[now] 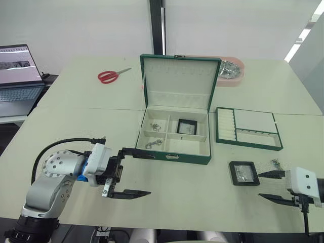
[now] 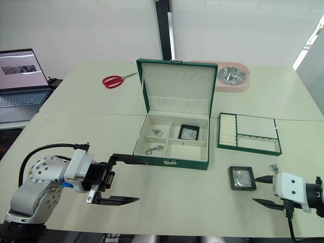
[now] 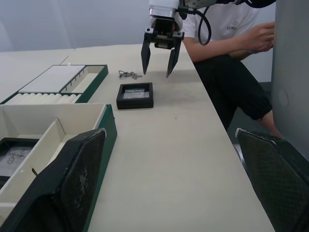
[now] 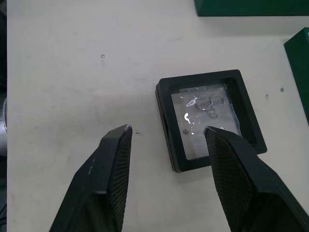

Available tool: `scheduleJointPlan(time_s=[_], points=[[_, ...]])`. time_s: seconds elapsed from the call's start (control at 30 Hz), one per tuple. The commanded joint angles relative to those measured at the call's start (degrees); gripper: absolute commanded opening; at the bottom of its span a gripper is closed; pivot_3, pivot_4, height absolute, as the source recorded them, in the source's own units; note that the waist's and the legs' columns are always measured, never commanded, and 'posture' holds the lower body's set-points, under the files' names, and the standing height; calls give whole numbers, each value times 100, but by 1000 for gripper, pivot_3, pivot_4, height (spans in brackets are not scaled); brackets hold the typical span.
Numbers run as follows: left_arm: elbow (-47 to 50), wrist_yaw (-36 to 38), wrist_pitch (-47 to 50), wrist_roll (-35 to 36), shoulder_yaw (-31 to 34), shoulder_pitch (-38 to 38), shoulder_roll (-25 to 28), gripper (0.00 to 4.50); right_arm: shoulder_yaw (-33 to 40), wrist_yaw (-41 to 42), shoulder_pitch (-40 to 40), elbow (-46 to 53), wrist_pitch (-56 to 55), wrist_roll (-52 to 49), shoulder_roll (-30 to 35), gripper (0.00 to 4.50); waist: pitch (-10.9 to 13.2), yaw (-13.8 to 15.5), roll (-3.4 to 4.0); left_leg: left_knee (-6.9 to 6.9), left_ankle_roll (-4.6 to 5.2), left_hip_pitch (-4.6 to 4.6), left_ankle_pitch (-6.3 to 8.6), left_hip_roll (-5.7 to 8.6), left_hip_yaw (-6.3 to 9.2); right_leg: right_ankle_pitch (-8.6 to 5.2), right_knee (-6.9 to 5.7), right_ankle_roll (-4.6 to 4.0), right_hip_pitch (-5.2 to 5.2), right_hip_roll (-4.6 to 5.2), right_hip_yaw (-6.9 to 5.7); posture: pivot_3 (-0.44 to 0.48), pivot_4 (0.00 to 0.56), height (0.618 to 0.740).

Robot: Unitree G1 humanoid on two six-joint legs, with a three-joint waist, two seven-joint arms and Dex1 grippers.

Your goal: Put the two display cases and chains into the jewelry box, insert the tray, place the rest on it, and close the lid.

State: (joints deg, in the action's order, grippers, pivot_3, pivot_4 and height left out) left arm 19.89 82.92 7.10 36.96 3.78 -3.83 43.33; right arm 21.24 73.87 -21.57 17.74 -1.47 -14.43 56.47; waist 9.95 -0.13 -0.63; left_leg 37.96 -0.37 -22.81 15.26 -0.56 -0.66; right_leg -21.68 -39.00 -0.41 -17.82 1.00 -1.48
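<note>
Nearest you, your left gripper [image 1: 135, 172] hangs low over the cream table [image 1: 192, 202], fingers spread wide with nothing between them; the upper fingertip sits just in front of the jewelry box's front left corner. On the other side, your right gripper [image 2: 260, 190] is also spread apart and empty, its fingers pointing toward the loose display case [image 2: 242, 177] that lies flat on the table just beside them. From the right wrist view you can see one finger [image 4: 104, 179] over bare tabletop and the other finger overlapping the case's edge, though you cannot tell whether it is touching. A small silver chain [image 1: 274, 163] lies on the table just behind that gripper, near the case.

Farther in, the jewelry box [image 1: 174, 154] stands open at the middle of the table. The second display case [image 1: 187, 127] rests in its rear right compartment. One chain piece [image 1: 156, 126] sits in the rear left compartment and another [image 1: 152, 144] in the front left; the front right one holds nothing. The lid [image 1: 177, 81] stands upright behind, cream lining facing you.

To the right of the box lies the green tray [image 1: 248, 143], well apart from it. Beyond, red-handled scissors [image 1: 112, 75] lie at the left, a pink dish of silver items [image 2: 232, 76] sits behind the lid, and a laptop [image 1: 19, 76] stands at the far left. In the left wrist view, a seated person [image 3: 231, 53] is at the table's end.
</note>
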Motion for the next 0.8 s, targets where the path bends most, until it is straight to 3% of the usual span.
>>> scheduleJointPlan(time_s=[0.03,0.63,0.8], points=[[205,-55,-28,17,-93,-6,-46,4500,-208,-88,241,-202,-224,142,38,2574,0,-1,0,0,0,1,0,0,0,0,-1,0,0,0,1,0,150,740],[329,-248,60,39,-214,-132,-59,4500,-1076,-355,763,-754,-586,350,-56,2574,0,3,0,1,-1,0,0,-1,1,0,0,0,1,-2,4,0,150,740],[330,-315,127,32,-238,-213,-83,4500,-1153,-452,842,-775,-597,380,-57,1426,0,3,0,1,-3,0,-2,0,1,0,-1,0,1,-2,5,0,150,740]])
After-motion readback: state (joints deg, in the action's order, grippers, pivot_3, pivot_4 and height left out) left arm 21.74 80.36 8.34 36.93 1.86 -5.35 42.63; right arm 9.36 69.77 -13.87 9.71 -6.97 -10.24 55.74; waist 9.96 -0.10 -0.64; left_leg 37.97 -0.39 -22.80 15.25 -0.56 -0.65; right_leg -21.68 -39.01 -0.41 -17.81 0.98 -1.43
